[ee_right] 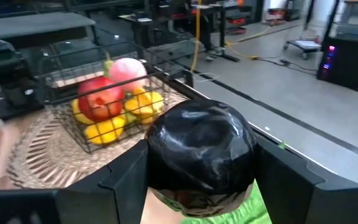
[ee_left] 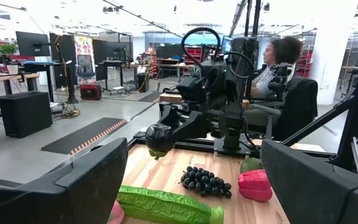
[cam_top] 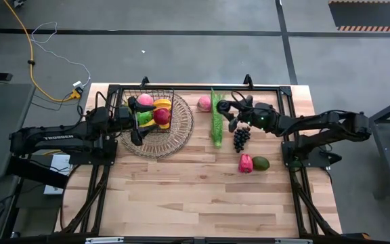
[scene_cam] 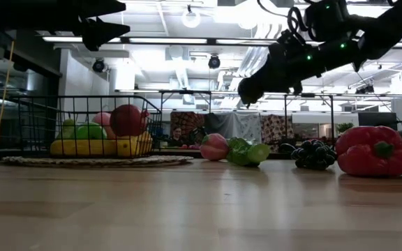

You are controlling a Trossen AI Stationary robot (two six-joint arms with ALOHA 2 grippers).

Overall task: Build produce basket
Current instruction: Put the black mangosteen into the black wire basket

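Note:
The black wire basket (cam_top: 152, 112) stands on a round wicker tray and holds a pink peach, bananas, a red apple and a green apple (ee_right: 114, 99). My left gripper (cam_top: 135, 130) hangs open over the basket's near left side. My right gripper (cam_top: 224, 107) is up in the air above the long green stalk (cam_top: 217, 120), shut on a dark glossy eggplant (ee_right: 201, 146). On the wood lie a peach (cam_top: 204, 103), purple grapes (cam_top: 241, 137), a red pepper (cam_top: 246, 163) and a dark green fruit (cam_top: 261, 163). My right gripper pinches the eggplant between its two fingers (ee_right: 126, 180), one on each flank of the dark rounded body (ee_right: 160, 155). The fingers come nearly level from the table's right, pointing toward the basket. The eggplant is lifted clear of the table, its green side (ee_left: 157, 151) down.
The wicker tray (cam_top: 175, 139) reaches past the basket toward the stalk. Black frame rails (cam_top: 263, 87) run along the table's far edge. A person (ee_left: 278, 59) sits beyond the table's right side. Bare wood (cam_top: 195, 203) fills the near half.

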